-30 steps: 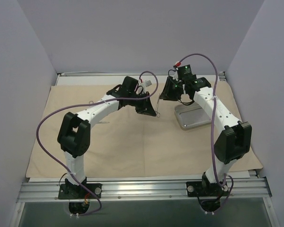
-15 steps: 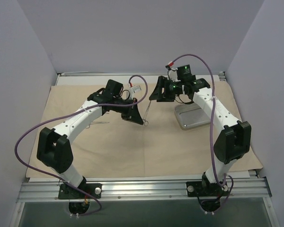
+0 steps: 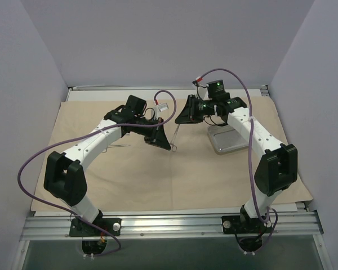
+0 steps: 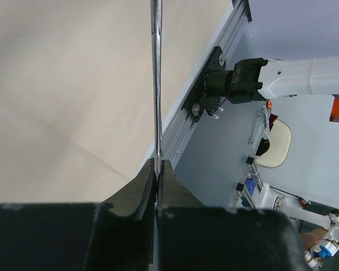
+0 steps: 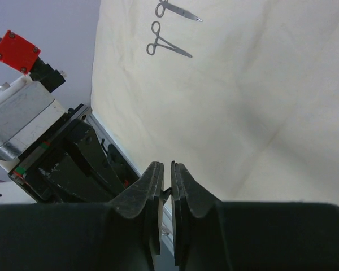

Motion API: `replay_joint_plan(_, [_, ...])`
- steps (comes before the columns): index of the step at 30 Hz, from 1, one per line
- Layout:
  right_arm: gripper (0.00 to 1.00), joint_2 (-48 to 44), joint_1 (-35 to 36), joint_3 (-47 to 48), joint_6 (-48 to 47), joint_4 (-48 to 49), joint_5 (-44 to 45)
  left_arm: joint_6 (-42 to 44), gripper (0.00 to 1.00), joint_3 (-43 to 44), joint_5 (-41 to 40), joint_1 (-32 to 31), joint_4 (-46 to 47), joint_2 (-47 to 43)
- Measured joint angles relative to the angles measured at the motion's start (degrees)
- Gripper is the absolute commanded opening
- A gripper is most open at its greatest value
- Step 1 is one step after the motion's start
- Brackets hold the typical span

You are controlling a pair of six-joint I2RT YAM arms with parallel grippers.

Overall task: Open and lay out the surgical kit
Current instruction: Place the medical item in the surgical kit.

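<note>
Since 1 s ago the L arm has swung left & dropped its elbow. The R gripper has come left off the steel tray toward it. The L gripper is pressed together on 1 thin silver instrument, its shaft sticking straight out over the beige cloth wrap. R fingers sit nearly together w/ a slim gap; can't tell if they pinch anything. 2 more ring-handled instruments lie flat on the cloth, well apart from the tray.
</note>
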Motion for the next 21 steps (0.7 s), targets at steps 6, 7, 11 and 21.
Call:
replay_joint_plan(6, [0.00,0.0,0.1,-1.5,4.3,2.0,-0.6,0.1,0.02,0.0,-0.4,0.5,-0.9,0.0])
replay_joint_plan(7, [0.00,0.0,0.2,-1.5,4.9,2.3,-0.3,0.3,0.05,0.1,-0.5,0.7,-1.0,0.0])
replay_joint_plan(11, [0.00,-0.1,0.5,-1.4,7.3,2.8,0.9,1.2,0.65,1.4,-4.0,1.1,-2.5,0.0])
replay_joint_plan(21, [0.00,-0.3,1.9,2.0,15.0,-5.7,10.4,0.5,0.76,12.2,-31.0,-2.0,-5.7,-3.1])
